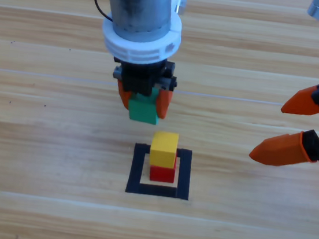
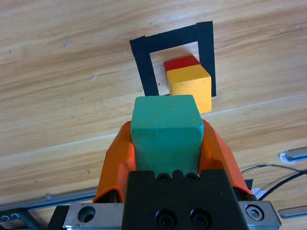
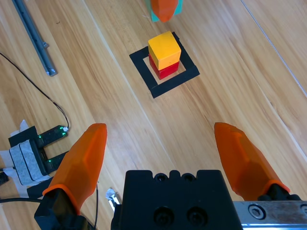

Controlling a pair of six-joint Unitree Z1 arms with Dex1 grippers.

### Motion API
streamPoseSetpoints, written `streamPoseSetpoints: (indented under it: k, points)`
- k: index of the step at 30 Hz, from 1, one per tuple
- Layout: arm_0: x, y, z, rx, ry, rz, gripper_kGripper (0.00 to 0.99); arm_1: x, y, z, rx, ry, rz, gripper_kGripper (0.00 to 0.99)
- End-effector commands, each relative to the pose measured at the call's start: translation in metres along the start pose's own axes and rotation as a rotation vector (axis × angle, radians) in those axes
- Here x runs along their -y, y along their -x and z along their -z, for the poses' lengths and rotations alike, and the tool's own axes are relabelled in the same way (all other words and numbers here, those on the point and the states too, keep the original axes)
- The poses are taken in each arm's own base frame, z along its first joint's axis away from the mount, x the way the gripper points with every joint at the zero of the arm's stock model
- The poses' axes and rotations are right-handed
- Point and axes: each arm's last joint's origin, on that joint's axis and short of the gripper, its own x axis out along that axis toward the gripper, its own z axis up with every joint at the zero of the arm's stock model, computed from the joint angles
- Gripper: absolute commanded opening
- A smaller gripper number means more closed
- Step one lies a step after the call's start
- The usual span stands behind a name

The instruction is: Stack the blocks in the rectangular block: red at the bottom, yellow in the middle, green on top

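Observation:
The green cube (image 1: 143, 111) hangs in the air, clamped between the jaws of my left gripper (image 1: 143, 103), just behind the black tape rectangle (image 1: 139, 168). Inside that outline the yellow cube (image 1: 164, 148) rests on the red cube (image 1: 163, 173). From the left wrist view the green cube (image 2: 166, 132) fills the space between the jaws, with the yellow cube (image 2: 190, 86), the red cube (image 2: 181, 63) and the tape rectangle (image 2: 143, 64) beyond it. My right gripper (image 1: 289, 127) waits open at the right edge, and its wrist view shows the yellow cube (image 3: 164, 49) on red (image 3: 164, 71) far ahead.
Bare wooden table surrounds the tape outline. In the right wrist view a metal rail (image 3: 33, 36) and a small electronic board with cables (image 3: 36, 148) lie off to the left.

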Motion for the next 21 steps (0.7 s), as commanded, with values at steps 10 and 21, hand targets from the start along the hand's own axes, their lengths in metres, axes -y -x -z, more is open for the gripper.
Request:
streamPoseSetpoints:
  k: [10, 21]
  points:
    - [0.025, -0.026, 0.011, -0.05, 0.148, -0.04, 0.0, 0.008, -0.01, 0.004, -0.03, -0.035, -0.007, 0.985]
    - [0.049, -0.039, 0.015, -0.045, 0.115, -0.039, 0.0, 0.008, -0.01, 0.005, -0.032, -0.035, -0.006, 0.985]
